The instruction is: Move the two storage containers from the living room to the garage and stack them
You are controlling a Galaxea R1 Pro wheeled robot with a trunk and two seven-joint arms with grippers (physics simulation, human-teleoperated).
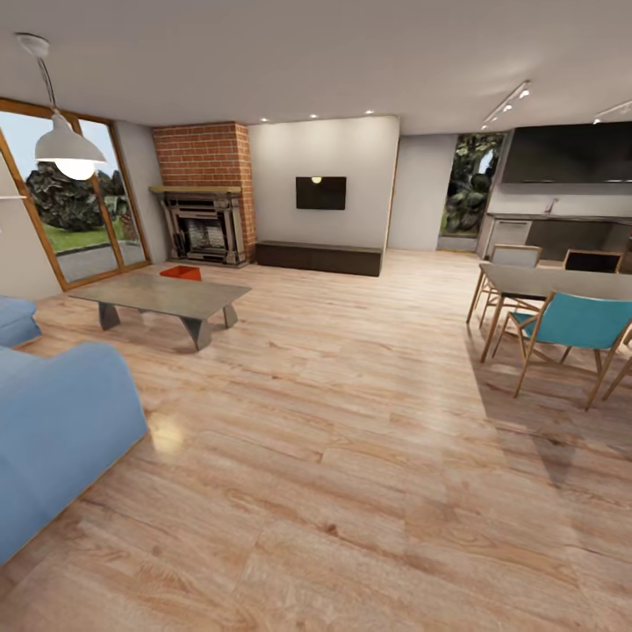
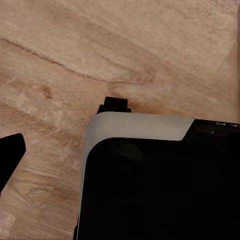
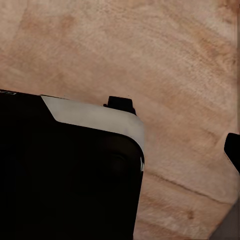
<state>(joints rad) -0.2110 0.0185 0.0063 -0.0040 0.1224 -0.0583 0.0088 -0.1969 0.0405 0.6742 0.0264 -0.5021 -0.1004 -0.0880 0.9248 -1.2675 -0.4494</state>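
Lying beyond the coffee table (image 1: 162, 296), one storage container (image 1: 181, 273).

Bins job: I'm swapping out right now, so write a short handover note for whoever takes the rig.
Grippers: the wrist views look down past the robot's dark base at the wood floor; whether either is open or shut cannot be told, and neither holds a bin.
Things: one orange-red bin on the floor beyond the coffee table, before the fireplace.
Done: nothing moved yet.
Left: find the second bin, carry both to the garage, stack them.
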